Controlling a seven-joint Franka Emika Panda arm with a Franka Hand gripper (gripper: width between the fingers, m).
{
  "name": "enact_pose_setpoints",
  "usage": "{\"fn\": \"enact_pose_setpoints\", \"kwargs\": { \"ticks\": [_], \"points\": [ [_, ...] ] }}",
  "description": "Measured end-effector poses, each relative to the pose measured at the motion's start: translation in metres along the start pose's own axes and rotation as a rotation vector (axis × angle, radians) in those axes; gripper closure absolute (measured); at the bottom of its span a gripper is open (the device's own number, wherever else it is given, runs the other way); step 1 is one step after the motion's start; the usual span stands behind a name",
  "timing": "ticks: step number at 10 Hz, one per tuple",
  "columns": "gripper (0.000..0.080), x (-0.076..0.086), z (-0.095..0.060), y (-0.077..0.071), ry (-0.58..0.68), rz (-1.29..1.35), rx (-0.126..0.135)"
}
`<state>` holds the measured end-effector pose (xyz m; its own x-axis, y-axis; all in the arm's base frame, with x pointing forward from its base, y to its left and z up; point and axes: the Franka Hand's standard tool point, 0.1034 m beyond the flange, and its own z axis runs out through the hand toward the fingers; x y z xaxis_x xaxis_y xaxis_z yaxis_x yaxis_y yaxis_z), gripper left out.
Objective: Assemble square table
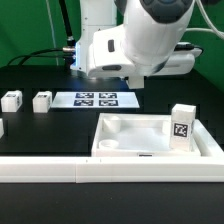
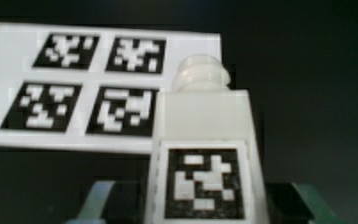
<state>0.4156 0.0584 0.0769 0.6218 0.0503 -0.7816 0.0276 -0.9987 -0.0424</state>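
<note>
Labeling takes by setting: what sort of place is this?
Most likely a robotics lab bench, not a home. Clues: a black table against a green backdrop, a marker board lying on it, and white tagged parts such as the leg in the end effector.

white leg [image 2: 202,115], black-white marker board [image 2: 87,78]
</note>
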Motion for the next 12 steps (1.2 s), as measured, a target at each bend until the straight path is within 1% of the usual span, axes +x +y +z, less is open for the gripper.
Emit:
{"fn": "enact_pose_setpoints", "kwargs": {
  "ticks": [2, 5, 6, 7, 8, 9, 10, 12],
  "points": [
    [0.0509, 0.010, -0.003, 0.004, 0.178, -0.013, 0.002],
    [0.0509, 0.013, -0.039, 0.008, 0.344, -0.030, 0.004],
    [0.0509, 0.015, -0.052, 0.009, 0.406, -0.032, 0.004],
    [0.0509, 0.014, -0.062, 0.009, 0.439, -0.032, 0.005],
    [0.0509, 0.022, -0.065, 0.010, 0.551, -0.031, -0.001],
    [0.0509, 0.020, -0.062, 0.011, 0.593, -0.030, -0.002],
    [0.0509, 0.024, -0.067, 0.013, 0.685, -0.026, -0.007],
    [0.0509, 0.026, -0.068, 0.016, 0.827, -0.021, -0.017]
  ]
}}
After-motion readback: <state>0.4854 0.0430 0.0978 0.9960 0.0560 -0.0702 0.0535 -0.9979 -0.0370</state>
